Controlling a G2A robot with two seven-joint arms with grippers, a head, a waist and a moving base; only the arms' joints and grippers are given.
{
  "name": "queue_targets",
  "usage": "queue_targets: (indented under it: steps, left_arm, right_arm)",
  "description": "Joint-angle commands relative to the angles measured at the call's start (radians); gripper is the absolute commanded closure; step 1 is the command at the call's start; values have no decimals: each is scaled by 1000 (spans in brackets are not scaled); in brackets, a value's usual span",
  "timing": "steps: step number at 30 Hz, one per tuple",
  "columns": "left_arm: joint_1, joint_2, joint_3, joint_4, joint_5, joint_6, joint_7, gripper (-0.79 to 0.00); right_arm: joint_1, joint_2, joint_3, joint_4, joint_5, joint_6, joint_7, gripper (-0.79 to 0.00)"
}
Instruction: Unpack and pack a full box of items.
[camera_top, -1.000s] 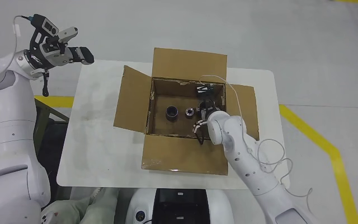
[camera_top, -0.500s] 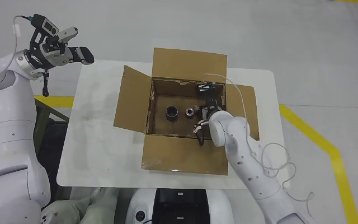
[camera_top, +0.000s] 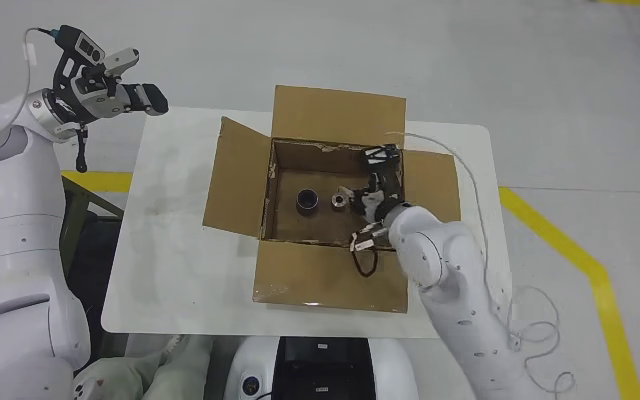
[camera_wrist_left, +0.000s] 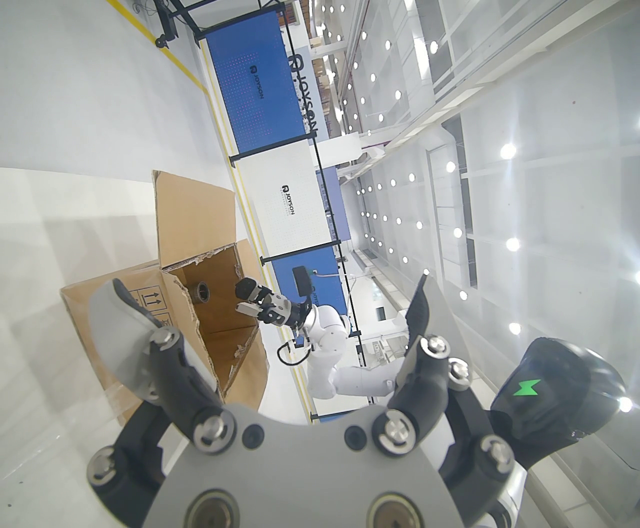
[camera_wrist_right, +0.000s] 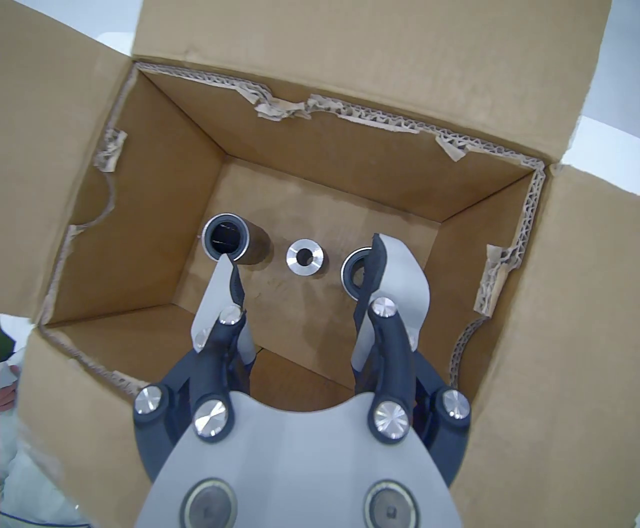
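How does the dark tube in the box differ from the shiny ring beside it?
The dark tube is tall and dull; the shiny ring is short and bright. The tube's wall is thin around a wide bore; the ring's is thick around a small hole. Both stand hole-up on the floor of the box.

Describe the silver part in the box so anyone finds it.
In the open cardboard box on the table, three metal parts sit in a row. The middle one, the silver bushing, is short and bright; the sleeve and ring flanking it are darker.
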Motion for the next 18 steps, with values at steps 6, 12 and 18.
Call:
queue_targets:
  steps: [6,12,18]
  left_arm:
    - [0,0,0,0,0,0,0,-785]
    - [0,0,0,0,0,0,0,-785]
    - [0,0,0,0,0,0,0,-785]
  right_arm:
    - [-54,11,79,-44,208,-84,49,-496]
    - [-117,28,197,-84,366,-152,74,-514]
    - [-182,46,327,-123,499,-197,88,-570]
